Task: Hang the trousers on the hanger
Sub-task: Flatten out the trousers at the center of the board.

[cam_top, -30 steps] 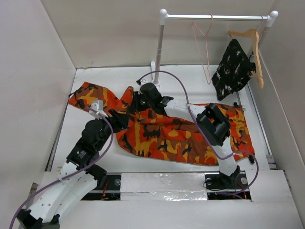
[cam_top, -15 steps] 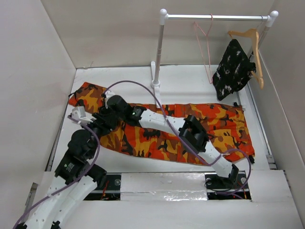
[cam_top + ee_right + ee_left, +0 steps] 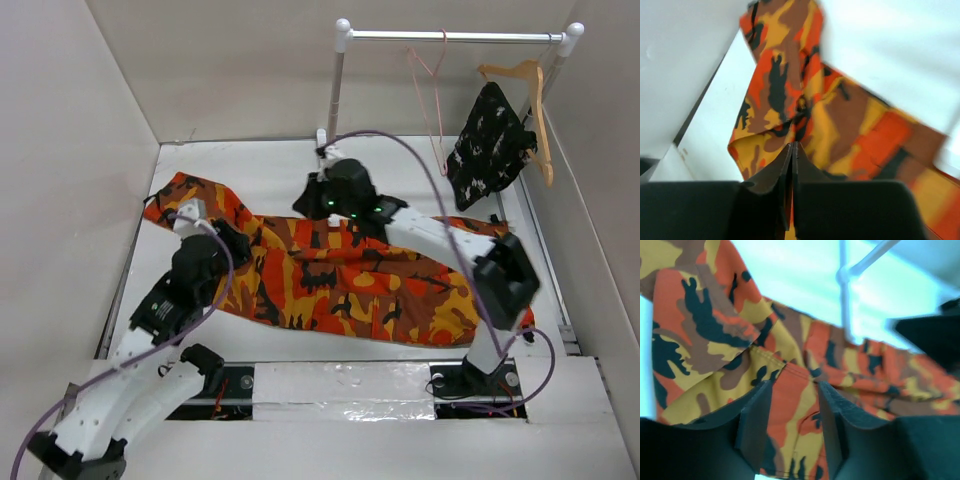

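The camouflage trousers [image 3: 380,285] lie spread flat across the table, one leg reaching the far left. My left gripper [image 3: 238,243] is over that leg. In the left wrist view it [image 3: 794,390] is open, with trousers fabric [image 3: 715,325] lying between and beyond the fingers. My right gripper [image 3: 322,192] hovers by the trousers' back edge near the rack post. In the right wrist view it [image 3: 792,145] is shut with nothing seen gripped, above the trousers [image 3: 850,115]. The pink wire hanger [image 3: 430,100] hangs on the rail, empty.
The white clothes rack [image 3: 336,100] stands at the back; its post also shows in the left wrist view [image 3: 842,295]. A wooden hanger [image 3: 528,95] with a black speckled garment [image 3: 490,145] hangs at the rail's right end. Walls enclose the table.
My right gripper has swung from the left trouser leg to the right and back, toward the rack post. My left arm has shifted slightly right over the leg. The trousers stay spread out.
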Controlling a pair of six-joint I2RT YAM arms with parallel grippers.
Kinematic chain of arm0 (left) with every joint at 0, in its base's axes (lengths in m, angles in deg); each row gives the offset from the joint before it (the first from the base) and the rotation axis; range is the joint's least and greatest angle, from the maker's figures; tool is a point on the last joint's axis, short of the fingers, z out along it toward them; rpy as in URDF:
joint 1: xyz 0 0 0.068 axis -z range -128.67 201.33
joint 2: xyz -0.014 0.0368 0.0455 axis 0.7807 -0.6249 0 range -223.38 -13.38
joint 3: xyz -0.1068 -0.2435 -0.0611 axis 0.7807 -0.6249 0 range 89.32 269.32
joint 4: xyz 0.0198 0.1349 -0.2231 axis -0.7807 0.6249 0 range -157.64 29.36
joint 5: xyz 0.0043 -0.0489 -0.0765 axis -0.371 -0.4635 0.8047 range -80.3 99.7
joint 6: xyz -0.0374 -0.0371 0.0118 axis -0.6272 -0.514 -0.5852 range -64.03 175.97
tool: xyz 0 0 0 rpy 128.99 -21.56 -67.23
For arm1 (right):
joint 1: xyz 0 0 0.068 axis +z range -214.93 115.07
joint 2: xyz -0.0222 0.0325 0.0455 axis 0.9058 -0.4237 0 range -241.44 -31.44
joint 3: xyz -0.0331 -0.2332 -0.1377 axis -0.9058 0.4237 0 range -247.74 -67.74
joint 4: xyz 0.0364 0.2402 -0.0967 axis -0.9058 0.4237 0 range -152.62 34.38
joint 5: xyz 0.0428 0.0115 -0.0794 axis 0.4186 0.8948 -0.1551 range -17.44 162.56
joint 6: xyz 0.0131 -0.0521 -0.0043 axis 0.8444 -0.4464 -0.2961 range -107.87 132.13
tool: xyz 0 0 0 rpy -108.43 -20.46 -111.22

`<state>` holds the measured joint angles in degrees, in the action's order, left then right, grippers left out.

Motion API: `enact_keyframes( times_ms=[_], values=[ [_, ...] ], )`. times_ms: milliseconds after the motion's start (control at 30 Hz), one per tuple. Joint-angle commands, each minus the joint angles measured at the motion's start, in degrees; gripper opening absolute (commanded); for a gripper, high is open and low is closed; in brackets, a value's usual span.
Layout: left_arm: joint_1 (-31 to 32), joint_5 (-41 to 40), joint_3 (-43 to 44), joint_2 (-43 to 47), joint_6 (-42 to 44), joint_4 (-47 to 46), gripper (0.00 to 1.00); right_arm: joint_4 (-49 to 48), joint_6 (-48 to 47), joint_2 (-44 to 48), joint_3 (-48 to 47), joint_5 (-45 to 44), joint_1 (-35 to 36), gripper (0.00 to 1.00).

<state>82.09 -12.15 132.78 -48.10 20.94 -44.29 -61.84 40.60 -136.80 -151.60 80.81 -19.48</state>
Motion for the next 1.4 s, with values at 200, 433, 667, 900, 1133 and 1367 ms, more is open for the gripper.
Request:
enact_keyframes(
  times_ms=[200,433,667,900,1133,1367],
  values=[
    [-0.35,-6.27,11.46,-29.66,13.30,2.84,0.12,-13.00,1.50,31.77,33.47,-7.53,1.39,0.00],
    [-3.34,-3.89,15.16,-45.05,18.85,1.34,0.26,-7.55,1.68,54.89,49.30,-12.91,1.39,0.06],
    [-5.97,-4.78,16.21,-52.64,19.91,0.38,0.40,-0.95,3.08,71.16,57.56,-13.53,1.39,0.13],
    [-7.64,-9.35,18.76,-59.58,19.82,-0.15,0.40,2.04,6.69,79.17,63.46,-13.09,1.39,0.15],
    [-7.65,-10.06,21.66,-64.94,20.70,-0.42,0.34,4.14,6.78,79.87,63.38,-13.43,1.39,0.15],
    [-8.18,-13.93,22.37,-59.16,18.24,-0.41,0.00,7.04,9.32,79.61,64.17,-20.63,1.39,0.34]
  ],
)
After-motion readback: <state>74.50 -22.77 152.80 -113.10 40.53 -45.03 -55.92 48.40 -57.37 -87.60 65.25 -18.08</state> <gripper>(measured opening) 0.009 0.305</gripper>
